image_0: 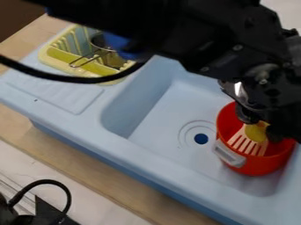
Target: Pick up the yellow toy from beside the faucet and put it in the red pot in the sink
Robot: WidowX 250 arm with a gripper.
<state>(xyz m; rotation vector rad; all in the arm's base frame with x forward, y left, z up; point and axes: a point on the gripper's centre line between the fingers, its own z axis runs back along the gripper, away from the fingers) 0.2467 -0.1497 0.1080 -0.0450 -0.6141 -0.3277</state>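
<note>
Surface: wooden, below sink | Sink: light blue | Red pot: in basin, beside drain | Slotted spatula, yellow object: inside pot | Pincer: at yellow object; clenched or released, cannot tell | Rack: far corner, holding metal utensil

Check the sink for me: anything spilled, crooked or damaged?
Nothing stands out: no visible spill or damage. The slotted spatula and a yellow item are in the red pot, close to the gripper.
</note>
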